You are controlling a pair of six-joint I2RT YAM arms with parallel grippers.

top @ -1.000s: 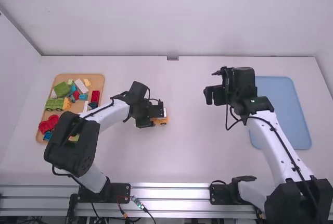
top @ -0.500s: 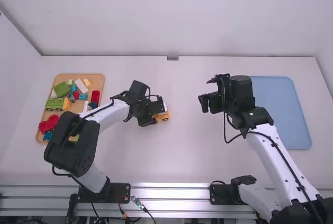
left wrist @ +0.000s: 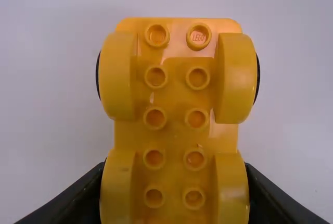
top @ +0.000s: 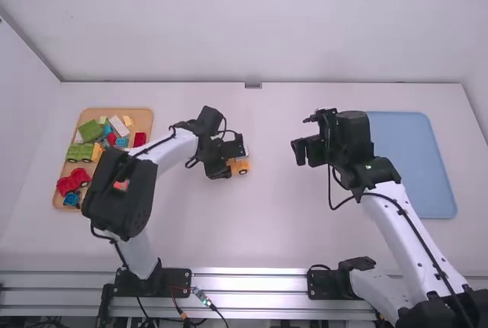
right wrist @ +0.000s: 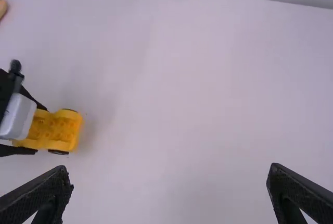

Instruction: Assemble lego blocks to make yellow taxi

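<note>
Item 1: yellow wheeled base (left wrist: 176, 99), the taxi's underpart. Left of the table's (top: 282, 236) middle, between the wooden tray's (top: 149, 118) right edge and the blue tray's (top: 412, 164) left edge. Studs bare; whether it touches the table, cannot tell.

Item 2: left gripper (left wrist: 175, 176). Drawn in to the base's width, one finger to each side, holding it by one end.

Item 3: right gripper (right wrist: 169, 173). Fingers spread wide, nothing between them; near the blue tray's left edge.

Item 4: assorted blocks, in the wooden tray by the table's left edge; among them a green block (top: 91, 130) toward the far left corner and a red wheeled piece (top: 74, 181) toward the near left corner.

Step, as judged: placing the base before building on it.

Hazards, as judged: released above the table, the base may drop and land askew. Set down and nudged, it may roll on its wheels. Gripped at one end only, it may tip or swivel if a block is pressed on the free end. Crowding in the wooden tray may cause a pick to drag neighbours along. Should both grippers meet over so small a base, they may knock together.
</note>
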